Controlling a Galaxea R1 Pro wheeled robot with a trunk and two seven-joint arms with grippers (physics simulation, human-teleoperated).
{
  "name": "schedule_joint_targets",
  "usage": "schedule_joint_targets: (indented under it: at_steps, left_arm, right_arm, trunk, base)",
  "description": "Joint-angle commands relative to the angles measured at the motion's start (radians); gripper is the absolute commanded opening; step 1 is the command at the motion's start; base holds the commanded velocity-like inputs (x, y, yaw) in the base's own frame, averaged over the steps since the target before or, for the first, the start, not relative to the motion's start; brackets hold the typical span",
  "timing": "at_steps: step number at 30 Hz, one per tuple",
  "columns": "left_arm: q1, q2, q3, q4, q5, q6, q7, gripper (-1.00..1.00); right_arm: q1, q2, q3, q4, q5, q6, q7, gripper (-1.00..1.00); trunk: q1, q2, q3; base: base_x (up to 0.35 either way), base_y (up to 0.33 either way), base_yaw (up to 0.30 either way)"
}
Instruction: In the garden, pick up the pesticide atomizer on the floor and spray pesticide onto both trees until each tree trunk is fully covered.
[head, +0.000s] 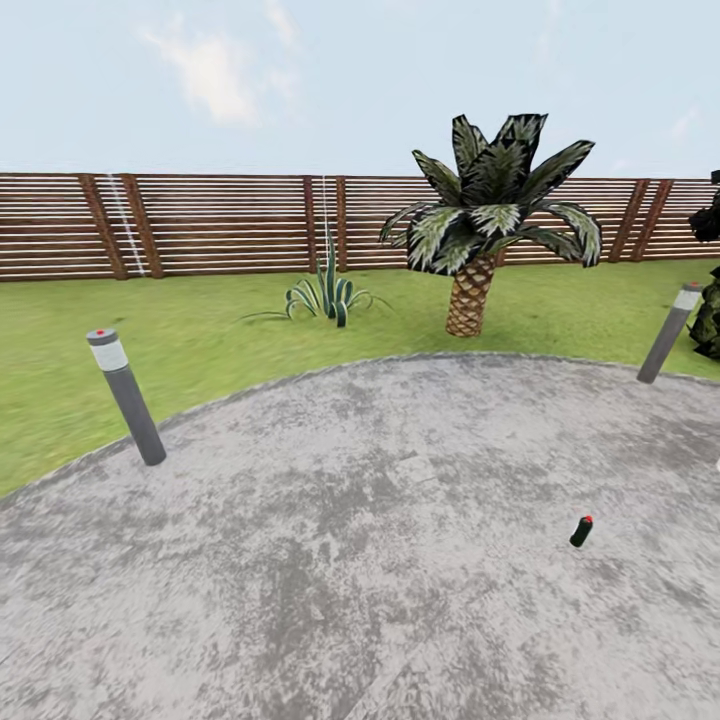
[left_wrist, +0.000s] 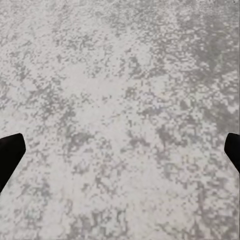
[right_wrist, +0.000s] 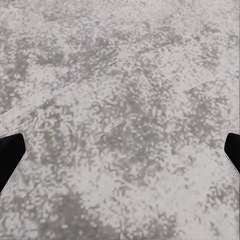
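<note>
A small dark object with a red tip, which I take for the pesticide atomizer, lies on the grey paved floor at the lower right of the head view. The trees are in view. In the left wrist view my left gripper is open, its black fingertips far apart over bare paving. In the right wrist view my right gripper is open too, its fingertips spread over paving with nothing between them.
Two grey bollard lights stand at the paving's rim, one on the left and one on the right. On the grass behind are a scaly-trunked palm, a spiky low plant and a dark conifer. A wooden slat fence closes the back.
</note>
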Motion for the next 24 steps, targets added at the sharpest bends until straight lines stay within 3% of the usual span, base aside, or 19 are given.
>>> schedule_joint_targets:
  at_steps: [1,24]
  left_arm:
    - [-0.001,0.0,0.0,0.001,0.003,-0.003,-0.001,1.0]
    - [-0.001,0.0,0.0,0.001,0.003,-0.003,-0.001,1.0]
  right_arm:
    - [-0.001,0.0,0.0,0.001,0.001,-0.003,0.001,1.0]
    - [-0.001,0.0,0.0,0.001,0.001,-0.003,0.001,1.0]
  trunk:
    - [0.0,0.0,-0.001]
    - [0.0,0.0,-0.001]
  base:
    - [0.336,0.0,0.0]
    - [0.336,0.0,0.0]
